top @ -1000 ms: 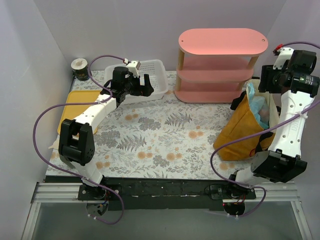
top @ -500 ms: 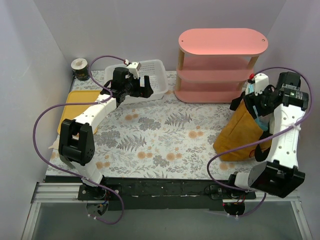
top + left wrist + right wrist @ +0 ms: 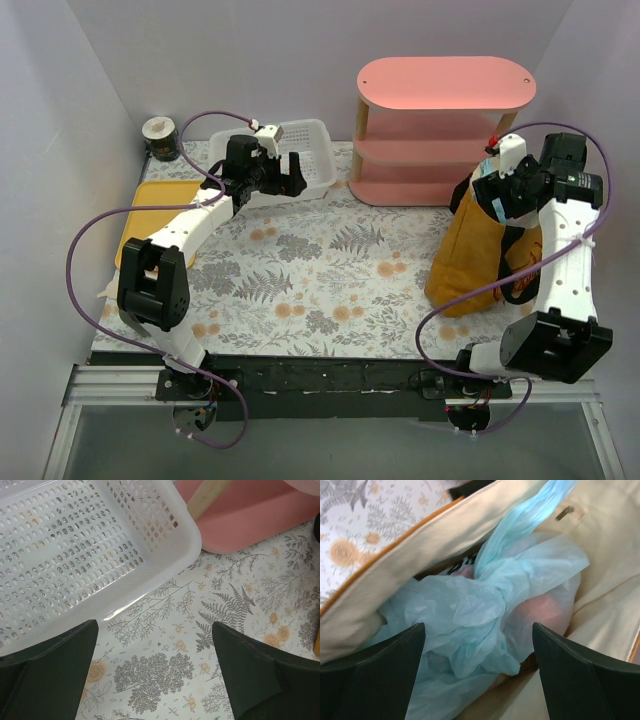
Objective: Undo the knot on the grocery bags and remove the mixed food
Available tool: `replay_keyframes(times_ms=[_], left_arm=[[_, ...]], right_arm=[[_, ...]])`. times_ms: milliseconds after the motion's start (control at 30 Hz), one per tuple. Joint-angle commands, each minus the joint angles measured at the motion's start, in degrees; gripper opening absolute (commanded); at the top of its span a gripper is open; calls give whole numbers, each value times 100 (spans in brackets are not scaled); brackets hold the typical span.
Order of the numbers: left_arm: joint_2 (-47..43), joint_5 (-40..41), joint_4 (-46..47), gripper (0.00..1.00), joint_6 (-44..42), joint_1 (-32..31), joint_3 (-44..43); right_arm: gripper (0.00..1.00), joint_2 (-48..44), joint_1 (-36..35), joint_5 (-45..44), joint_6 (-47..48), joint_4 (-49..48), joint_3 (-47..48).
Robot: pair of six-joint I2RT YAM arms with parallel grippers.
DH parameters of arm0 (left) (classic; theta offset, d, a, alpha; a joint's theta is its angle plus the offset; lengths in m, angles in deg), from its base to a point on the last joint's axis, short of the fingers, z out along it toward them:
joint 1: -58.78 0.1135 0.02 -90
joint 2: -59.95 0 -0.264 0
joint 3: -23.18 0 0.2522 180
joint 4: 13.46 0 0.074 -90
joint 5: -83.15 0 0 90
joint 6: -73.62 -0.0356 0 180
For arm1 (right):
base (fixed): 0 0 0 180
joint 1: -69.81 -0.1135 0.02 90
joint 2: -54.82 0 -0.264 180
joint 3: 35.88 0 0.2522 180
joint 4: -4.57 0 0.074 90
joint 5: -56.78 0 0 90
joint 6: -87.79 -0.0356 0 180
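Observation:
The mustard-brown tote (image 3: 480, 262) stands at the right of the table, its cream lining (image 3: 390, 565) showing in the right wrist view. Inside it lies the knotted pale blue plastic bag (image 3: 485, 610); a reddish round shape (image 3: 540, 612) shows through the plastic, the rest of the food is hidden. My right gripper (image 3: 497, 197) is open, hovering over the tote's mouth with its fingers either side of the knot (image 3: 480, 670). My left gripper (image 3: 292, 172) is open and empty above the table (image 3: 165, 680) beside the white basket (image 3: 75, 555).
A pink three-tier shelf (image 3: 440, 130) stands at the back, close to the tote. A white perforated basket (image 3: 300, 150) sits back left. A yellow tray (image 3: 155, 215) lies at the left edge. A dark cup with a white rim (image 3: 159, 138) stands in the back left corner.
My right arm has swung left and down from beside the tote to over its mouth. The tote now stands more upright. The left arm has barely moved.

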State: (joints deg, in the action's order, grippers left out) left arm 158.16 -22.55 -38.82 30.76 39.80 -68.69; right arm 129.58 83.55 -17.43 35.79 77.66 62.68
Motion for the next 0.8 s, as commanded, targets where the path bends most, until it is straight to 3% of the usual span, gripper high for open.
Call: replay_keyframes(times_ms=[0, 300, 600, 667, 700, 733, 767], left_arm=[[-153, 6, 69, 98, -152, -27, 76], [-189, 59, 61, 98, -108, -27, 181], [-101, 59, 8, 98, -99, -27, 164], [-74, 32, 8, 98, -90, -35, 138], [-57, 15, 8, 98, -82, -27, 129], [-57, 6, 8, 98, -90, -27, 129], [-65, 6, 8, 98, -82, -27, 129]], right_arm=[[97, 485, -20, 116, -451, -388, 731], [98, 996, -20, 399, -706, -229, 574], [98, 961, -29, -665, -943, -826, -639], [90, 953, -20, -674, -978, -905, -797], [80, 935, -29, -674, -961, -967, -806], [55, 926, -20, -656, -952, -985, -807], [41, 909, -20, -700, -952, -994, -711]])
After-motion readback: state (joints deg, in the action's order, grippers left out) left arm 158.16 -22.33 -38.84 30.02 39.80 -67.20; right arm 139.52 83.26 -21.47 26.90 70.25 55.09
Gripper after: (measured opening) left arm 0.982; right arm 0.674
